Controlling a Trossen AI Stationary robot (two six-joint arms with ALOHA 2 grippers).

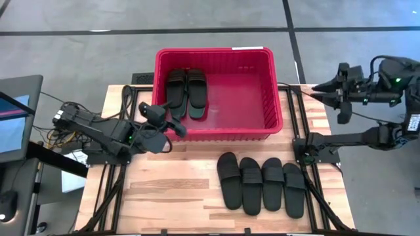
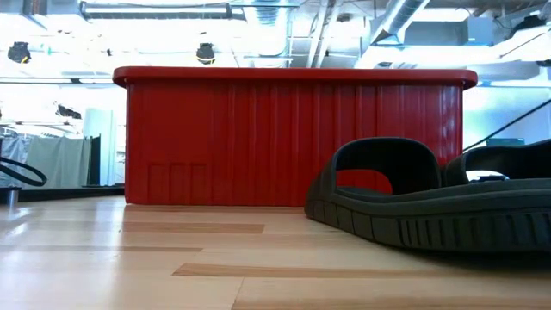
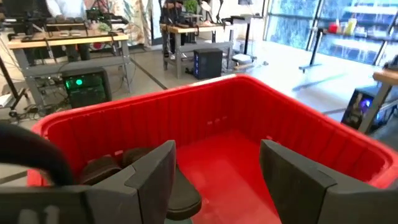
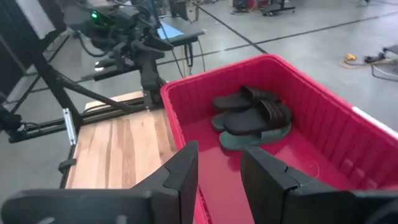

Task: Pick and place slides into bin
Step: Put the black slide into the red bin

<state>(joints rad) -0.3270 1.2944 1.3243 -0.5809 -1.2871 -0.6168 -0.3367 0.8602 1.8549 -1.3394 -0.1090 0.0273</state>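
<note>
The red bin point(image 1: 213, 50) stands at the table's far middle. Black slides point(image 1: 187, 92) lie side by side on its floor at the left end, and in the right wrist view a sage-green one point(image 4: 261, 138) shows under them. Several more black slides point(image 1: 262, 183) lie in a row, soles down, on the wood near the table's right front. My left gripper point(image 1: 164, 120) hovers open over the bin's near left corner, nothing between its fingers point(image 3: 155, 174). My right gripper point(image 1: 318, 92) hangs open beyond the bin's right end, pointing toward the bin point(image 4: 249, 62), with nothing between its fingers.
Bare wood point(image 1: 170, 190) lies at the table's near left. A monitor point(image 1: 16, 124) and cables stand off the left edge. Black frame rails point(image 1: 308, 151) run along both table sides. In the low view a slide point(image 2: 413, 207) lies close in front of the bin wall point(image 2: 293, 138).
</note>
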